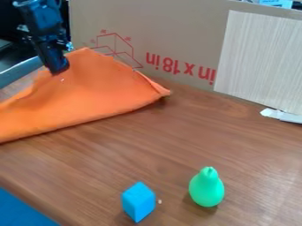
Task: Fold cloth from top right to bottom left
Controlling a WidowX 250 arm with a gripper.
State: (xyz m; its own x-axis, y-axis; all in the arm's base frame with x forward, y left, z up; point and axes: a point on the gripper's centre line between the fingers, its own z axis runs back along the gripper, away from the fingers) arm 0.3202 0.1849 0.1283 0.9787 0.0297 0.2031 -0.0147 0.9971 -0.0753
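The black gripper (58, 69) hangs at the upper left, its lower end against the orange cloth (97, 90). The cloth spreads from the left edge of the view toward the middle, with a peak at its top beside the cardboard and a corner pointing right. Around the gripper the cloth looks raised and creased. What lies under it, and how its layers sit there, is hidden.
A blue block (138, 202) and a green pear-shaped toy (206, 187) stand on the wooden table (236, 141) near the front. Behind the cloth rises a cardboard wall (159, 31), with a pale panel (259, 57) at its right. A white object (282, 115) lies below the panel.
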